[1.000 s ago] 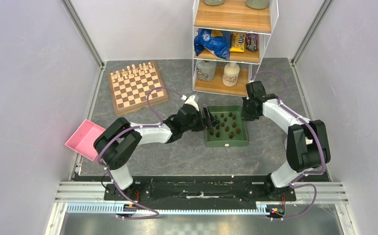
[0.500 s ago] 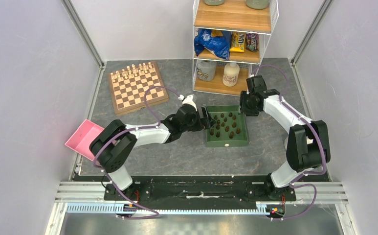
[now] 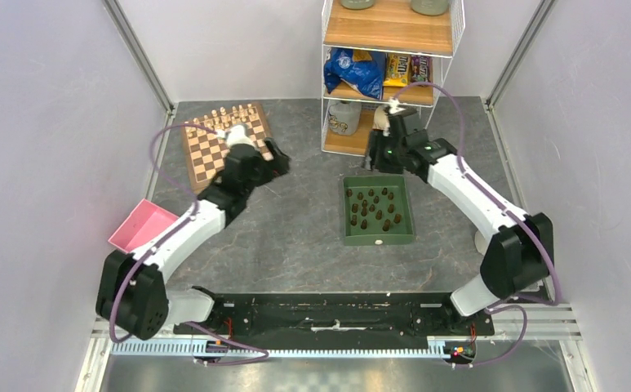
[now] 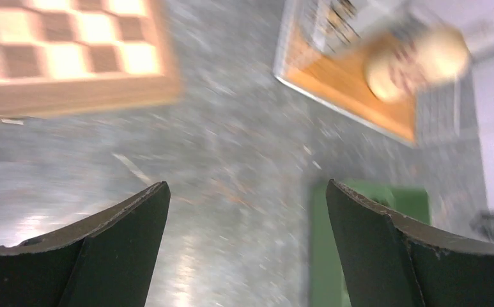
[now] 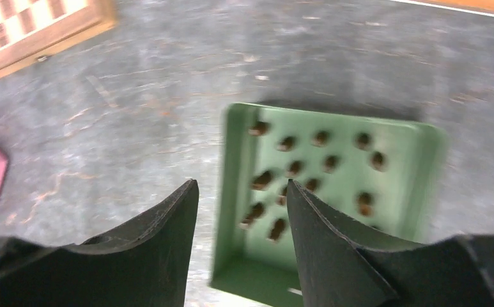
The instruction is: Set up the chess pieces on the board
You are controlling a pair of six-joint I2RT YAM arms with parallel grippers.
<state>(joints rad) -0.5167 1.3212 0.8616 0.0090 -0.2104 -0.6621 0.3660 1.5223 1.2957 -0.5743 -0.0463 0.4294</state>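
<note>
The chess pieces [image 3: 375,209] are small dark-brown men standing loose inside a dark-green tray [image 3: 379,238]; the right wrist view shows them blurred [image 5: 321,167] in the tray [image 5: 231,192]. The board [image 3: 214,155] lies at the back left with pale cream men [image 3: 222,118] on its far rows. My left gripper [image 3: 275,162] hovers at the board's right corner, open and empty [image 4: 247,185]. My right gripper [image 3: 375,157] hangs above the floor just behind the tray, open with nothing between its fingers [image 5: 241,183].
A wire shelf unit [image 3: 385,73] with bottles and snack bags stands at the back, close to my right gripper. A pink tray [image 3: 140,233] sits at the left edge. The left wrist view shows the board's edge [image 4: 71,96], the shelf [image 4: 359,96] and the green tray [image 4: 372,243].
My left arm swung away from the tray's left side to the board's right corner and opened wider. My right gripper rose back toward the shelf and opened from shut.
</note>
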